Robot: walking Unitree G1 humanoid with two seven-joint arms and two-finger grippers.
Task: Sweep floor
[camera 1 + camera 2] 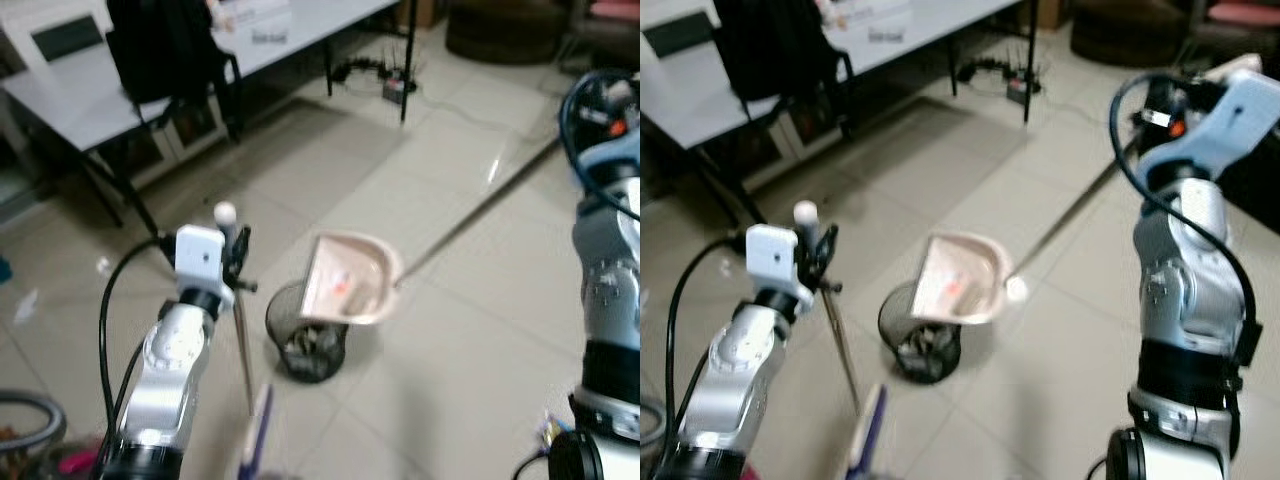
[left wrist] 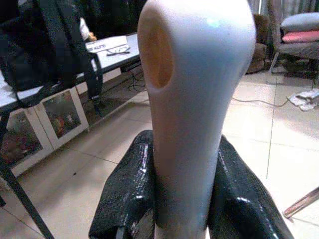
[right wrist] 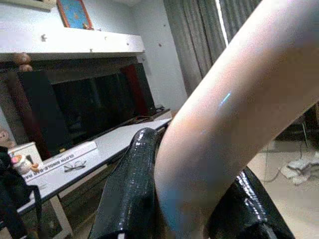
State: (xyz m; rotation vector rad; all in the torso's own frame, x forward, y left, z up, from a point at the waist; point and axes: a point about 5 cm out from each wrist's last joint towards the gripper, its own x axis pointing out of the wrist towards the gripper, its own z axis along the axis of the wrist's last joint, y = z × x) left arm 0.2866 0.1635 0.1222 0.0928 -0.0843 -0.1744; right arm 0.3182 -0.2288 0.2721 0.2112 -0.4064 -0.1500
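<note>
My left gripper [image 1: 233, 252] is shut on the broom handle [image 2: 194, 99], just under its white rounded top with a hanging hole. The thin pole [image 1: 243, 345] runs down to a purple and white broom head [image 1: 256, 432] at the floor. My right gripper [image 3: 192, 199] is shut on the pale grip of the dustpan handle [image 3: 224, 114]. That long metal handle [image 1: 480, 205] slopes down to the pink dustpan [image 1: 348, 280], which is tilted above a black mesh wastebasket [image 1: 305, 345] holding some scraps.
A grey table [image 1: 90, 100] with thin black legs stands at the back left, a black backpack [image 1: 165, 45] on it. A power strip with cables [image 1: 395, 85] lies by the far table leg. Paper scraps [image 1: 25, 305] lie on the tiled floor at the left.
</note>
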